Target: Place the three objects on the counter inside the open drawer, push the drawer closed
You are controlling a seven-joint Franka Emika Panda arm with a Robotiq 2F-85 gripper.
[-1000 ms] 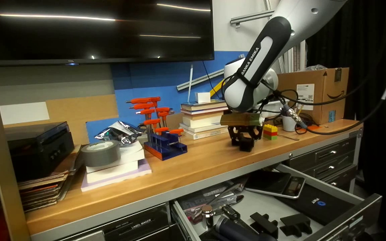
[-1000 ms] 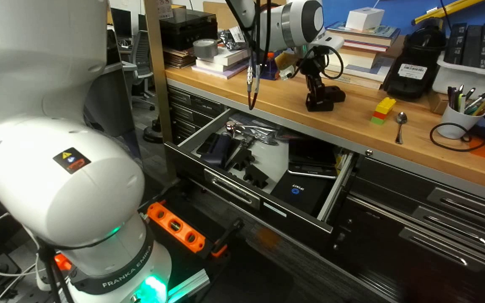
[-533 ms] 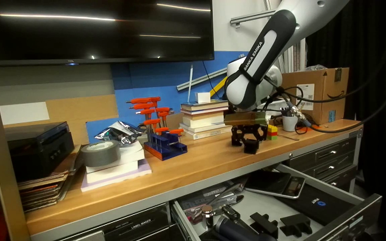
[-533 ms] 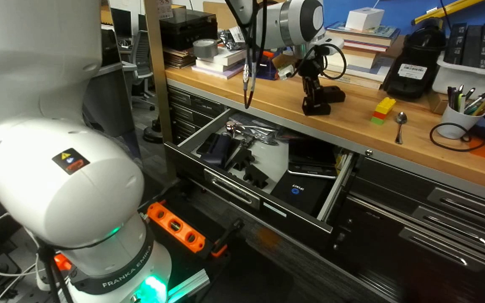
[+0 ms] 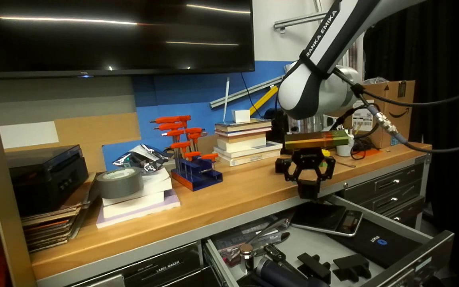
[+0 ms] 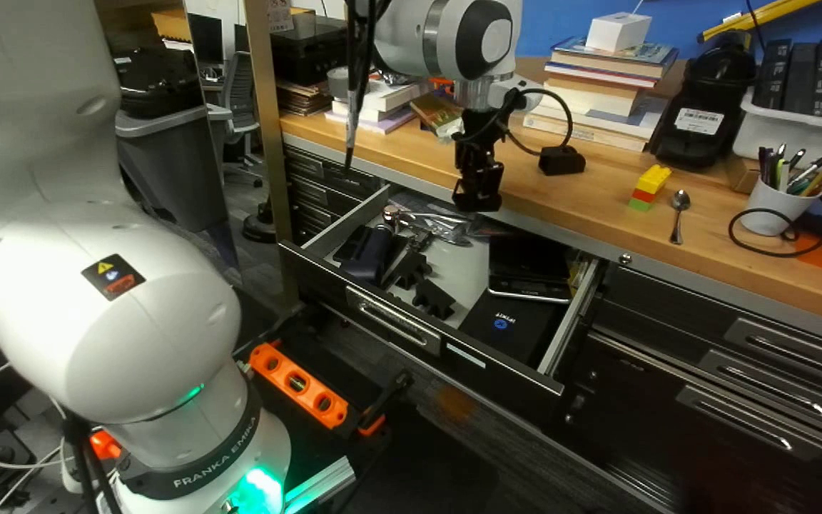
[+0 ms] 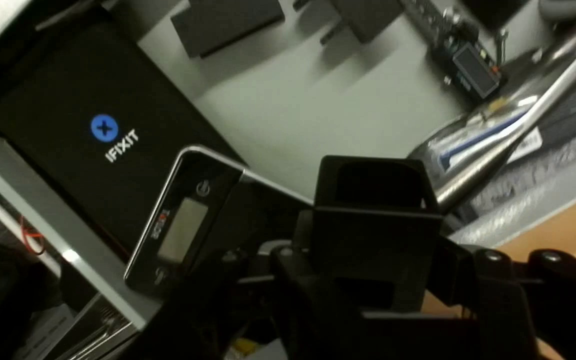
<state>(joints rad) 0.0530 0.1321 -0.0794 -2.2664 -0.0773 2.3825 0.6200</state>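
A black hollow block (image 7: 375,240) is clamped in my gripper (image 7: 374,235), its fingers closed against both sides. In both exterior views the gripper (image 6: 479,189) hangs beside the counter's front edge, carrying the block over the rear of the open drawer (image 6: 397,321). On the wooden counter (image 6: 582,207) stays another black block (image 6: 561,160), farther back. To its right stands a small brick stack (image 6: 648,187), yellow over red and green. A spoon (image 6: 678,214) lies beyond it. In an exterior view the gripper partly covers the brick stack (image 5: 325,153).
Inside the drawer are a kitchen scale (image 5: 327,218), a dark IFIXIT box (image 7: 113,130), black parts (image 5: 351,267), a caliper (image 7: 473,70) and bagged items. Stacked books (image 6: 604,82), a pen cup (image 6: 775,207) and a hex-key rack (image 5: 195,171) stand on the counter.
The gripper has carried its black block off the counter and forward to above the drawer's rear. The black block, bricks and spoon on the counter have not moved, nor has the drawer.
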